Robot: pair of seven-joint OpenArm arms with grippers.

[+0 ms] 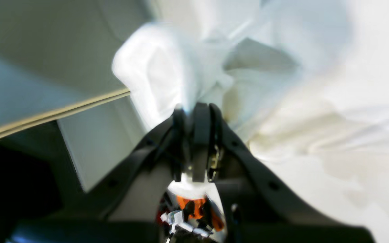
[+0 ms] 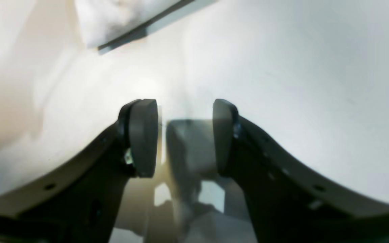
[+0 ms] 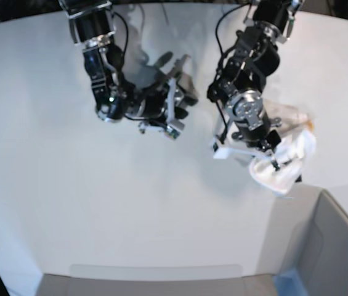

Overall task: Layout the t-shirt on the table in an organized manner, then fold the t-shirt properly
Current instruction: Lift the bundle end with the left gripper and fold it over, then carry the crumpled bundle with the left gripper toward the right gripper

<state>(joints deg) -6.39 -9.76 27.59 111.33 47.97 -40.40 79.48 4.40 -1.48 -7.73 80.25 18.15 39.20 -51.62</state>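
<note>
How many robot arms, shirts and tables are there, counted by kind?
Robot arms: 2, the left and the right
T-shirt: 1, bunched and white
Table: 1
Total: 4

In the left wrist view, motion blur softens the t-shirt point(image 1: 154, 64), and we cannot resolve its print. In the base view, we find the shirt partly hidden beneath the left arm point(image 3: 247, 92); the grey box point(image 3: 340, 246) at near right is cropped. The right wrist view's top edge cuts off white cloth point(image 2: 113, 20).
</note>
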